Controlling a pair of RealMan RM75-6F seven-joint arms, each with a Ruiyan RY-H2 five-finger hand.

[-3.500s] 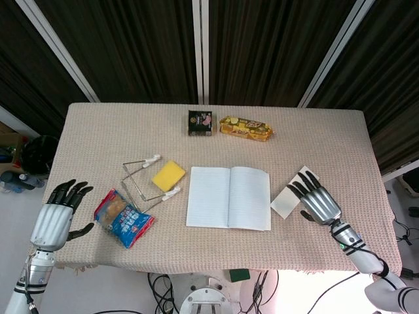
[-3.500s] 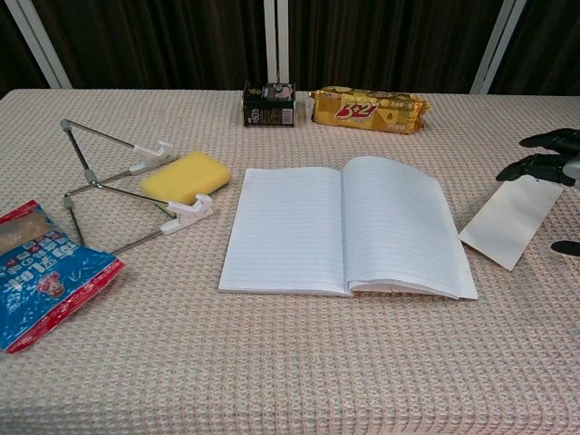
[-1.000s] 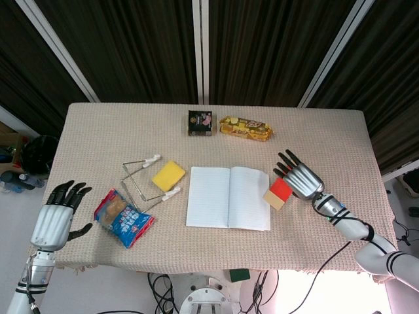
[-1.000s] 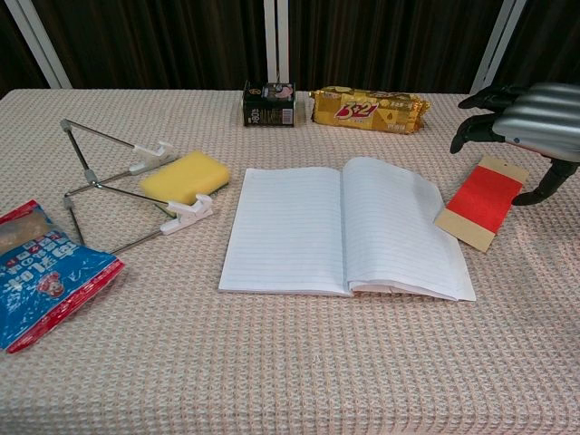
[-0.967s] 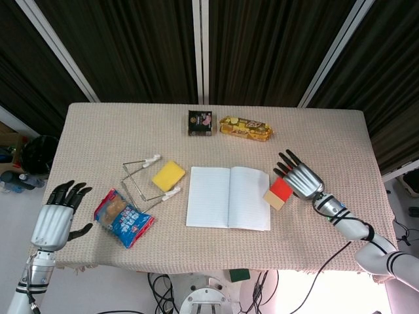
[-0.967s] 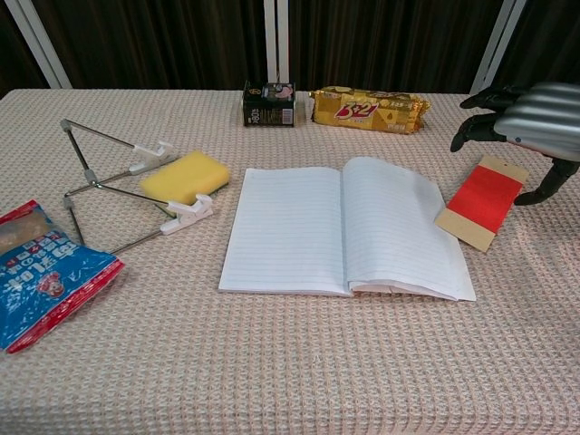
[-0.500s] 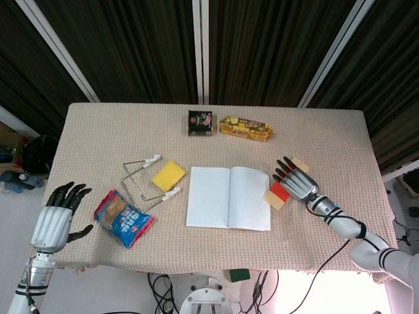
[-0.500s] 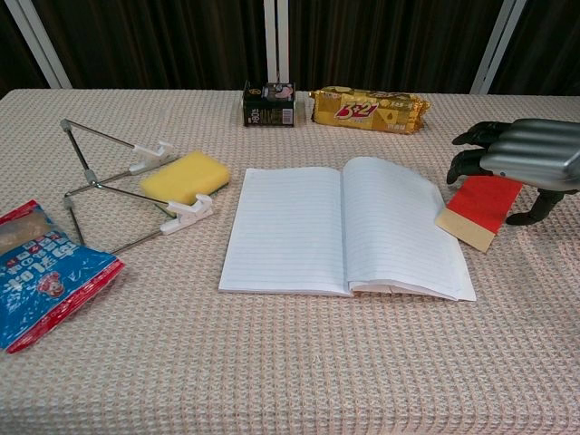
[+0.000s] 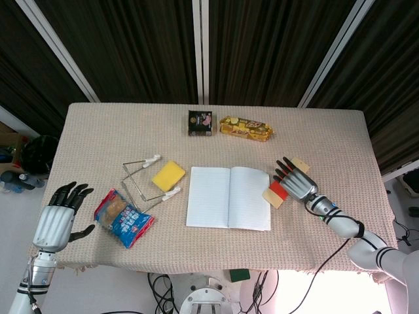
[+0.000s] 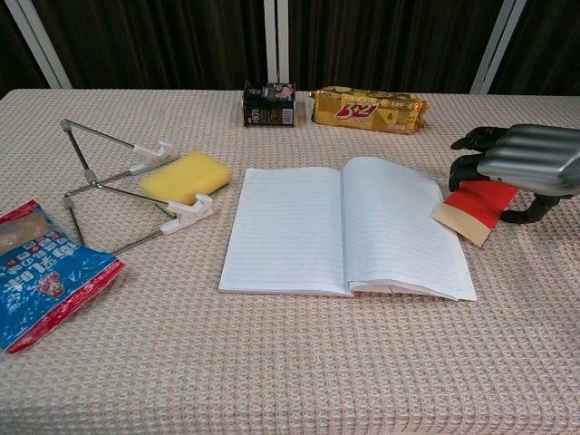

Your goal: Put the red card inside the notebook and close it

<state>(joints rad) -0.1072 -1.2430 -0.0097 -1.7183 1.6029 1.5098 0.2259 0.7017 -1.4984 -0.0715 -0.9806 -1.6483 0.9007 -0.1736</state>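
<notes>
The open notebook (image 9: 228, 197) (image 10: 344, 227) lies flat mid-table, lined pages up. The red card (image 9: 276, 191) (image 10: 476, 207), with a tan strip at its near end, lies red side up at the notebook's right edge, its corner touching the right page. My right hand (image 9: 296, 180) (image 10: 521, 163) arches over the card, fingers curled down toward the notebook and covering the card's far half. Its thumb curls down beside the card. My left hand (image 9: 57, 219) hangs open off the table's front left corner, holding nothing; only the head view shows it.
A yellow sponge (image 9: 169, 174) (image 10: 186, 177) and a wire stand (image 9: 141, 180) (image 10: 109, 186) sit left of the notebook. A blue snack bag (image 9: 123, 217) (image 10: 41, 272) lies front left. A dark box (image 9: 201, 122) (image 10: 268, 103) and a yellow biscuit pack (image 9: 245, 128) (image 10: 367, 110) stand at the back.
The card, white side up 3.5 s ago, now shows red. My right hand came down over it and slid it left to the notebook's edge. The left hand barely moved.
</notes>
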